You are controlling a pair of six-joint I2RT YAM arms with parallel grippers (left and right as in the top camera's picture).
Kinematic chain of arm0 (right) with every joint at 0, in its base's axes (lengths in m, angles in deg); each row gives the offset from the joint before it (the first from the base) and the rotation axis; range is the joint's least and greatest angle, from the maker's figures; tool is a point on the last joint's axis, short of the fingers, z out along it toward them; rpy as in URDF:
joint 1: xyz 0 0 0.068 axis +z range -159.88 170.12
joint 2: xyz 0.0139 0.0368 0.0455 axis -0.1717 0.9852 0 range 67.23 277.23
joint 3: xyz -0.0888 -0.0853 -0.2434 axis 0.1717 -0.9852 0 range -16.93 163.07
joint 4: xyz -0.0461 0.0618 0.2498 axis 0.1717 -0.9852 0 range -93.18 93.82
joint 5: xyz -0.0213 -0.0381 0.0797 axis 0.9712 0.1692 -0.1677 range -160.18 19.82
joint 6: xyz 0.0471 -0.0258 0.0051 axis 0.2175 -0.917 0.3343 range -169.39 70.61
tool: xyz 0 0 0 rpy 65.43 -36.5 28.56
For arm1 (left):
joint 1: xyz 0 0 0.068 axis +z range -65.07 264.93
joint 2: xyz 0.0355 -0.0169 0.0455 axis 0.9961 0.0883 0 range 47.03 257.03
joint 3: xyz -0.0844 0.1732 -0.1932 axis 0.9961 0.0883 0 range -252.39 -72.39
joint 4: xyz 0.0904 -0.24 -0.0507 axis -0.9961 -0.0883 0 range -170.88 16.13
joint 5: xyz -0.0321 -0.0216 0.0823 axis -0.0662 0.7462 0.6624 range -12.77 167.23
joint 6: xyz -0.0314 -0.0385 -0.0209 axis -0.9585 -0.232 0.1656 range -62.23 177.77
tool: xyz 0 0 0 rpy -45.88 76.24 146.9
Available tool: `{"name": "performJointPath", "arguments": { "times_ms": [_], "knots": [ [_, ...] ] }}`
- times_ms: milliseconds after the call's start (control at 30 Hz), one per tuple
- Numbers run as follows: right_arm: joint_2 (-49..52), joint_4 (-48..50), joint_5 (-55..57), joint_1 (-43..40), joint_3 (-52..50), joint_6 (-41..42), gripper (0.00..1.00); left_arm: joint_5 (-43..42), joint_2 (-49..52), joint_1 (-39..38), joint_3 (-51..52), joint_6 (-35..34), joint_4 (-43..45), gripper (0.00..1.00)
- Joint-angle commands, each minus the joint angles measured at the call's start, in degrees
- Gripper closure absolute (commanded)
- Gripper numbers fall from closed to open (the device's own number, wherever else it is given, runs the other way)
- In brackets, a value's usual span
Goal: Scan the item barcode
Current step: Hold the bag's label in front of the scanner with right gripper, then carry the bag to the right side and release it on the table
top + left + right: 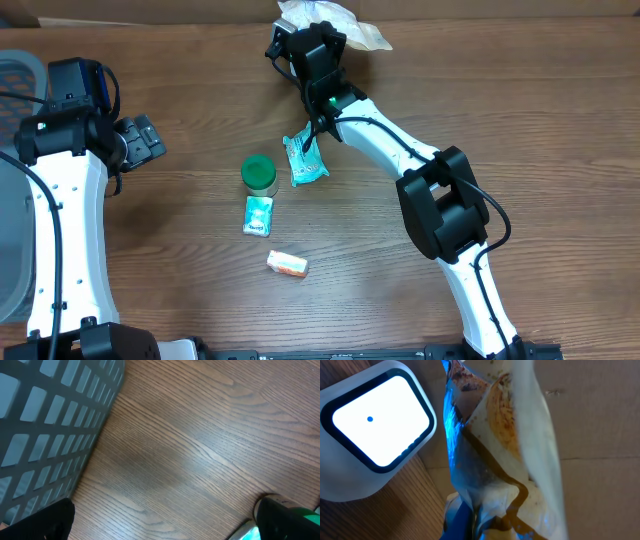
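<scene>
Nearest the arm bases, at 6 o'clock, lies a small orange-and-white carton (287, 263). Just beyond it is a flat white-green sachet (258, 215), close under a green-lidded clear jar (260, 173). A teal foil pouch (305, 160) sits just beside the jar at its 3 o'clock. The left gripper (140, 140) is at 9 o'clock, fingers wide apart, holding nothing, near the grey mesh basket (12, 200) at the left edge. The wooden table (560, 120) lies bare from 3 to 5 o'clock. Farthest, at the 12 o'clock edge, the right gripper (303, 42) is clamped on a crinkled cream-and-brown plastic packet (495, 450), just beside a white rounded scanner with lit screen (375, 425). Brown cardboard (595, 435) is behind.
</scene>
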Motion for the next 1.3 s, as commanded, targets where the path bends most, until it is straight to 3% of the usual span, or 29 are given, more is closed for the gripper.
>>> {"name": "performJointPath", "arguments": {
  "times_ms": [0, 267, 400, 567, 733, 800, 967, 1100, 1267],
  "knots": [
    [0.0, 0.3, -0.3, -0.3, 1.0, 0.4, 0.96, -0.3, 0.1, -0.1, 0.2, 1.1, 0.2, 0.00],
    [-2.5, -3.3, 2.6, 0.3, 1.0, 1.2, 0.96, -0.2, 0.1, -0.1, 0.2, 1.1, 0.2, 0.00],
    [-9.2, -13.4, -0.8, 0.2, 1.0, 10.9, 0.96, -0.2, 0.1, -0.1, 0.2, 1.1, 0.2, 0.01],
    [-21.5, -32.2, -11.6, -2.2, 1.0, 29.8, 0.96, -0.2, 0.1, -0.1, 0.2, 1.1, 0.2, 0.00],
    [-33.1, -47.9, -31.2, -6.9, 1.0, 48.4, 0.96, -0.2, 0.1, -0.1, 0.2, 1.1, 0.2, 0.00],
    [-37.1, -54.8, -45.7, -11.0, 1.0, 53.1, 0.96, -0.2, 0.1, -0.1, 0.2, 1.1, 0.2, 0.00],
    [-40.5, -72.1, -74.7, -26.6, 1.0, 53.2, 0.96, -0.2, 0.1, -0.1, 0.2, 1.1, 0.2, 0.01],
    [-39.3, -80.9, -82.2, -40.2, -1.7, 53.2, 0.96, -0.3, 0.1, -0.1, 0.2, 1.1, 0.2, 0.01],
    [-38.7, -79.3, -84.8, -51.2, -9.9, 53.2, 0.96, -0.2, 0.1, -0.1, 0.2, 1.1, 0.2, 0.01]
  ]
}}
